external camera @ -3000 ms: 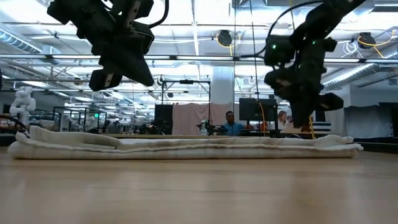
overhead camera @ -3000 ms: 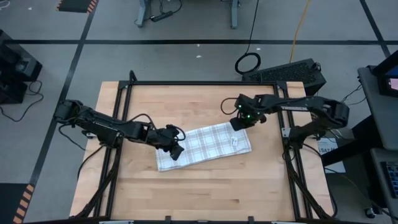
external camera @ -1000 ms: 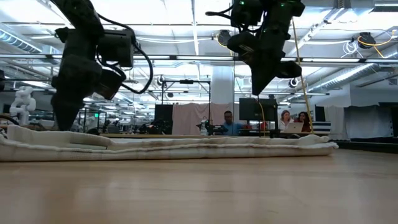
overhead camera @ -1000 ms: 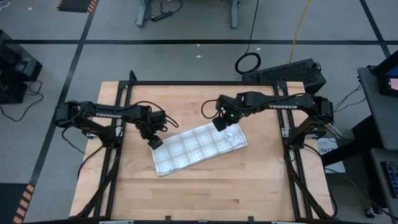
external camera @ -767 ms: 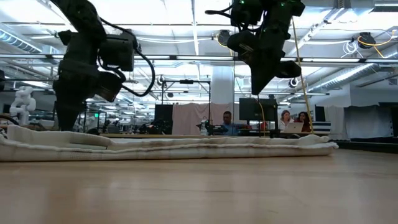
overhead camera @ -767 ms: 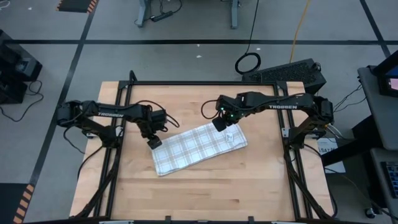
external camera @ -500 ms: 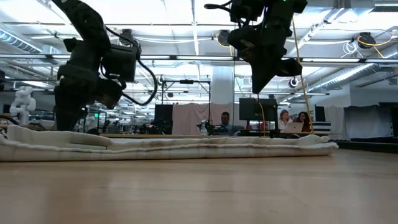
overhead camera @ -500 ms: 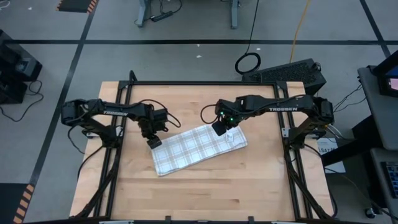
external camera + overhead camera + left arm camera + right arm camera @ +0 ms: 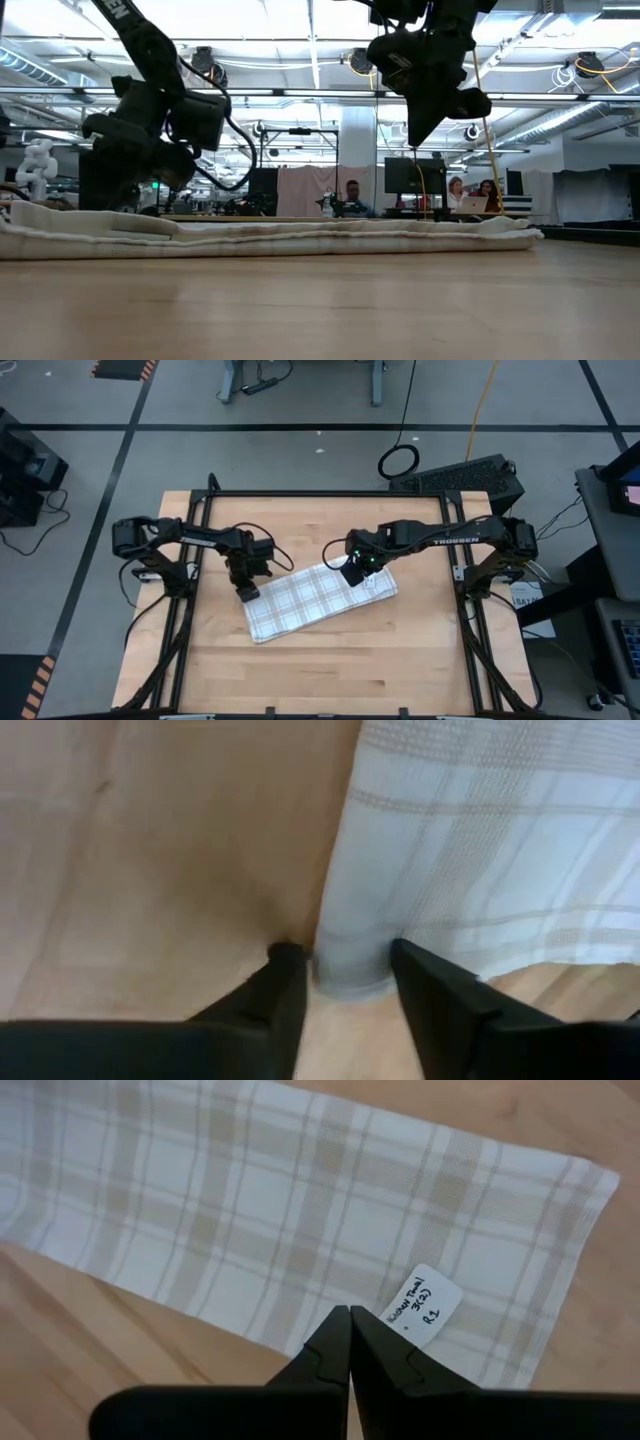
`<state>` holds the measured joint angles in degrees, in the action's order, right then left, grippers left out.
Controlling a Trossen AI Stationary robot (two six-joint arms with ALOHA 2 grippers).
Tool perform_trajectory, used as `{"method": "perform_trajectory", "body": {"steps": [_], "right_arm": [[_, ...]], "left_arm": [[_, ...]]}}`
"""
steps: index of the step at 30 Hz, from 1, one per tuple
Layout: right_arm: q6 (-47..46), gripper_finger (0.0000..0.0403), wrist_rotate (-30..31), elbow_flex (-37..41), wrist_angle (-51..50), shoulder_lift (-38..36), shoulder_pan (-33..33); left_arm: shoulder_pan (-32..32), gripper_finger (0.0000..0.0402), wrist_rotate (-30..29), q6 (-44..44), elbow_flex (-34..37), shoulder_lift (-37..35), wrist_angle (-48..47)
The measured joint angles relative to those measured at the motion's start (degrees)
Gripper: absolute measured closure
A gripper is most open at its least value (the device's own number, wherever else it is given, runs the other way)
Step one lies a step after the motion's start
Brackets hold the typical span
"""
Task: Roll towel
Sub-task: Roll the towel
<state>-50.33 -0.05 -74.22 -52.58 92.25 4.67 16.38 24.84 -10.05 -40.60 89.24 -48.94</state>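
In the right wrist view the towel (image 9: 300,1230) runs off the picture's edge, so its far end cannot be seen. The writing on the small label (image 9: 423,1306) reads "Kitchen Towel 3(2) R1". In the left wrist view a towel corner sits between the left claw (image 9: 345,970) fingers, but whether they pinch it cannot be told. In the low view the towel hides the left claw's tips. The people (image 9: 465,195) behind the worktop (image 9: 320,310) are too small to make out.
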Motion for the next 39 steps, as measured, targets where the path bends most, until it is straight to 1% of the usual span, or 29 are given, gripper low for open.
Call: {"method": "perform_trajectory", "body": {"steps": [4, 6, 7, 8, 13, 19, 22, 25, 27, 29, 34, 37, 39], "right_arm": [[0.00, 0.0403, 0.10, 0.00, 0.00, 0.00, 0.04], [-0.02, 0.0403, 0.19, 0.00, 0.00, 0.00, 0.04], [-0.06, 0.0403, 0.17, 0.00, 0.01, 0.00, 0.04], [-0.35, 0.0403, 0.14, 0.00, 0.02, 0.00, 0.03], [-4.76, 0.0403, -0.10, 0.00, 0.10, -0.28, -1.38], [-11.40, 0.0403, -0.04, 0.00, 2.11, -1.85, -6.25], [-14.86, 0.0403, -0.16, 0.00, 4.57, -3.07, -9.58], [-21.40, 0.0403, -0.34, -0.02, 8.12, -3.50, -13.01], [-26.00, 0.0403, 0.01, -0.02, 12.22, -3.50, -15.64], [-29.92, 0.0403, 1.84, -0.02, 16.63, -3.39, -18.60], [-40.47, 0.0400, 10.50, -0.04, 24.38, -1.39, -25.88], [-48.52, 0.0389, 15.68, -0.09, 28.28, 1.10, -29.13], [-51.50, 0.0377, 18.22, -0.09, 33.25, 3.97, -30.77]], "left_arm": [[0.01, 0.0329, 0.13, -0.22, 0.09, 0.10, 0.42], [-0.02, 0.0373, 0.88, -1.70, 0.11, 0.10, 0.53], [-0.03, 0.0385, 1.58, -2.74, 0.11, 0.10, 0.61], [-0.04, 0.0389, 2.28, -3.34, 0.11, 0.13, 0.63], [-0.04, 0.0393, 5.80, -6.20, 0.11, -0.57, -0.34], [-1.26, 0.0398, 9.45, -11.58, 0.11, -4.85, -3.28], [-2.75, 0.0399, 10.35, -15.19, 0.11, -7.82, -3.58], [-4.43, 0.0399, 11.19, -19.08, 0.11, -9.45, -2.27], [-5.71, 0.0399, 11.72, -21.48, 0.09, -9.84, -1.54], [-6.99, 0.0399, 12.31, -24.27, 0.11, -9.67, -0.63], [-9.79, 0.0400, 13.12, -28.69, 0.09, -9.73, 1.50], [-11.07, 0.0400, 13.66, -30.39, 0.11, -9.91, 3.46], [-11.64, 0.0400, 14.03, -31.78, 0.11, -9.91, 5.54]]}}
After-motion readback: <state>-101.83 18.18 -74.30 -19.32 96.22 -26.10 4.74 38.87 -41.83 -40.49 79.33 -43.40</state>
